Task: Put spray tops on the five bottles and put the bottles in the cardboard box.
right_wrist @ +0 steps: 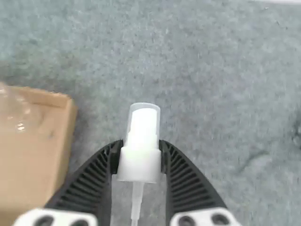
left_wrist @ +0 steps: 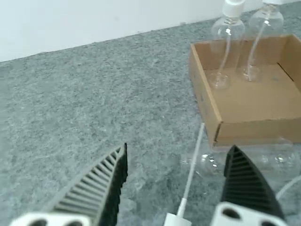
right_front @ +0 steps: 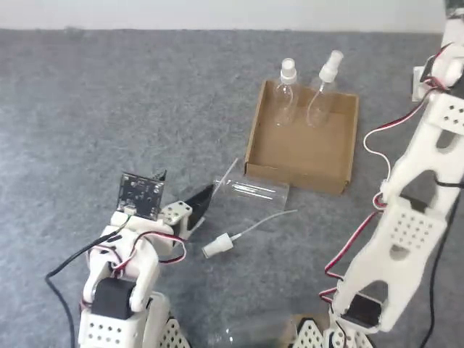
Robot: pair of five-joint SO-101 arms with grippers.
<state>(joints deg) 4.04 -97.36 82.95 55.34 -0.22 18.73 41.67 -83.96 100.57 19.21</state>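
Right hand clamps a spray top. Left hand is apart, near a lying bottle beside the box.

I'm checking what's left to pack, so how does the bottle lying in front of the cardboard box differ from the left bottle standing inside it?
The lying bottle is on its side on the carpet, outside the cardboard box; the left bottle stands upright inside it. The left bottle carries a white spray top; I see none fitted on the lying bottle. Both are transparent.
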